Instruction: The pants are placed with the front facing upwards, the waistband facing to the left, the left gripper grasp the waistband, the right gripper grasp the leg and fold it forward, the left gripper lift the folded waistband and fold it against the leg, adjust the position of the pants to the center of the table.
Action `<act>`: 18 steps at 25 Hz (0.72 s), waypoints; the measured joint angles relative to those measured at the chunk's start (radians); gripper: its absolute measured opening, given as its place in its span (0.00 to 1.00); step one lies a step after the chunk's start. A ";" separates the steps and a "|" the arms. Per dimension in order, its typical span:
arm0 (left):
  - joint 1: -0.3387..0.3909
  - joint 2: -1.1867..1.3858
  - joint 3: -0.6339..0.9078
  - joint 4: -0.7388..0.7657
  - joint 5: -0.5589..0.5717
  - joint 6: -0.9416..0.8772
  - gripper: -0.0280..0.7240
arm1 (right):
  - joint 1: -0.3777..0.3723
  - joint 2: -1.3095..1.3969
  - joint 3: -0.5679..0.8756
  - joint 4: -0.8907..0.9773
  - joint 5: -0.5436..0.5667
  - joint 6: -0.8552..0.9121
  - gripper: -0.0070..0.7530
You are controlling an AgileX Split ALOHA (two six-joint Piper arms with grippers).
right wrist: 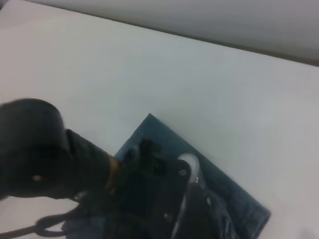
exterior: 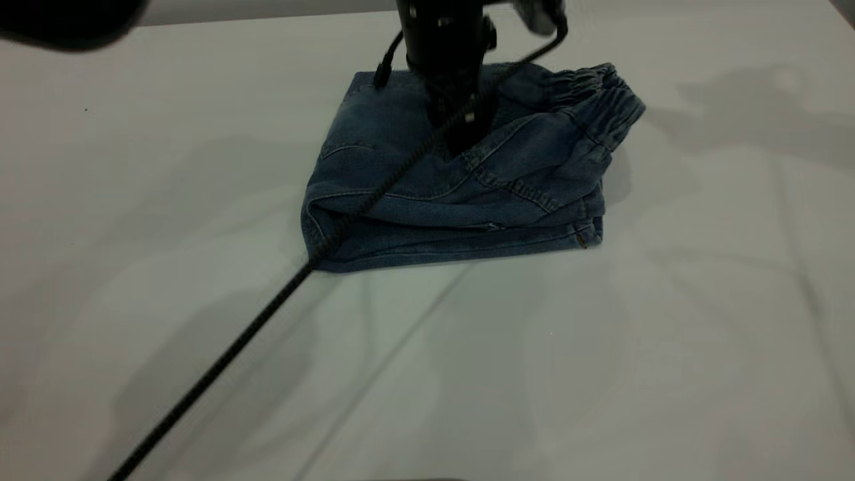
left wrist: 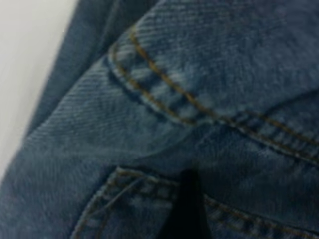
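The pale table (exterior: 668, 347) holds the pants (exterior: 427, 194), folded into a thick square toward its far middle, the waistband (exterior: 601, 100) at the right edge. The left gripper (exterior: 461, 130) presses down on the fold's top; whether its claw is open cannot be told. A black cable (exterior: 254, 327) trails across the table.

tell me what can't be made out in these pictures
- Left gripper: exterior view, its own black body hides the fingertips pressed on the pants; open or shut unclear.
- Left wrist view: only blurred denim up close, with a dark shape at the edge.
- Right gripper: in no view, not even its own wrist camera's.
- Middle of the pants: the arm and cable partly cover it.
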 joint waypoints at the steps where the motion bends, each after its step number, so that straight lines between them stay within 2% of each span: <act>1: 0.000 0.007 -0.001 0.000 -0.001 -0.019 0.81 | 0.002 0.000 0.000 0.000 0.000 0.000 0.64; 9: -0.003 0.023 -0.020 0.028 -0.002 -0.223 0.81 | 0.006 0.000 0.000 0.000 0.002 0.000 0.64; 18: -0.002 0.032 -0.124 0.063 -0.001 -0.288 0.81 | 0.006 -0.014 0.000 0.011 0.001 -0.004 0.64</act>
